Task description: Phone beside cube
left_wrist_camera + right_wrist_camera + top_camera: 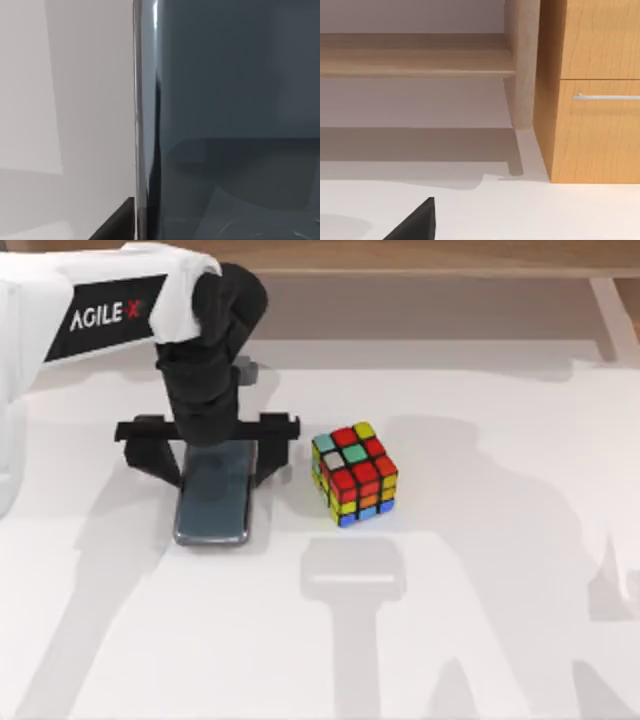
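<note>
The left arm (pixel 205 360) is covering the far end of the phone (pixel 212 508), the end toward 12 o'clock in the top view. The left claw (pixel 212 468) is sitting over it, so its fingertips are hard to make out. In the left wrist view the phone (pixel 235 120) is running off the picture's edges. The wooden cabinet (pixel 592 90) is getting cut off too.

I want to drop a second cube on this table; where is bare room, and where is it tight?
Bare table runs wide right of the cube and along the near edge below both things. Tight: the strip between cube and phone, where the left pincer straddles the phone.
</note>
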